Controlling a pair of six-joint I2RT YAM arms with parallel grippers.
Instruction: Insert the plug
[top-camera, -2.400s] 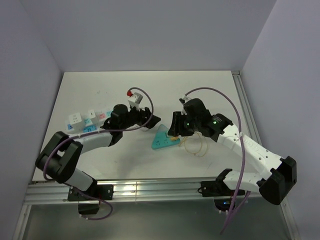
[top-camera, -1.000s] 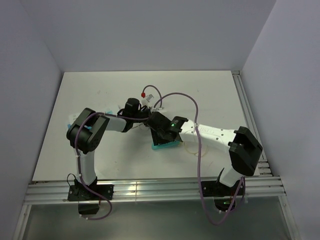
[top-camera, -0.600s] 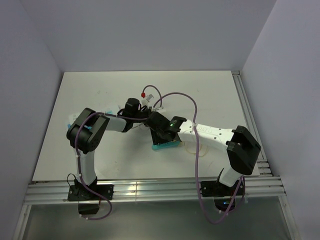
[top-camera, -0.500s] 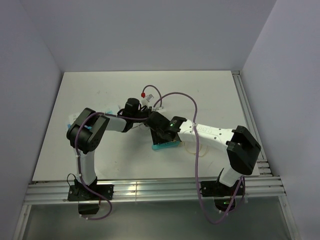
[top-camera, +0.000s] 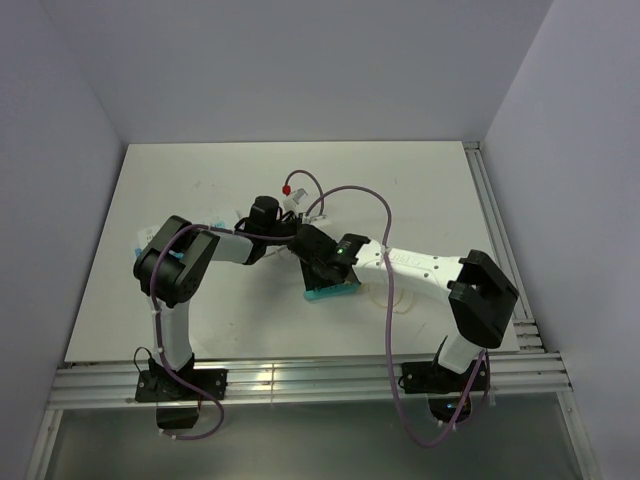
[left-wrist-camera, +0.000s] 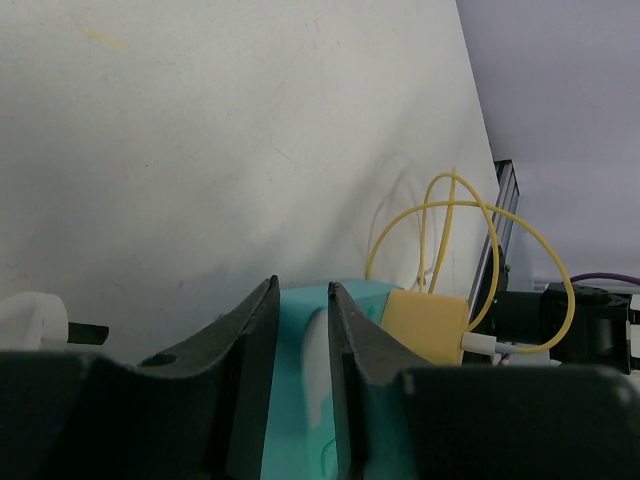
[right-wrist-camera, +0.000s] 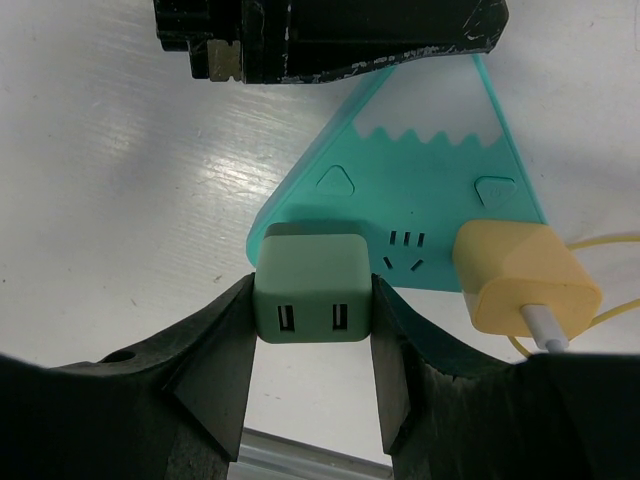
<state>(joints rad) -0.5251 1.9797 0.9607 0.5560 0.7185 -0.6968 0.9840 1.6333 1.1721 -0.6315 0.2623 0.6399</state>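
**A:** How far along is the plugging?

**B:** Partway, I judge. The teal triangular power strip (right-wrist-camera: 430, 170) lies flat on the desk (top-camera: 420, 190). The left claw (left-wrist-camera: 302, 300) is pinched narrowly onto its pointed end, steadying it. A yellow plug (right-wrist-camera: 525, 275) already sits at one corner of the strip.

**A:** And the one that matters?

**B:** The green plug (right-wrist-camera: 312, 270) is clamped in the right claw (right-wrist-camera: 312, 300), jaws spread just to its width, right over the strip's other corner. Its prongs are hidden beneath it, so I cannot tell whether they are in a socket. What seems left is pressing it fully home, then letting go.

**A:** And the surroundings?

**B:** Plain pale walls (top-camera: 300, 70) close in on three sides. The desk is white and matt with faint scuffs, and a metal rail (top-camera: 300, 372) runs along its near edge.
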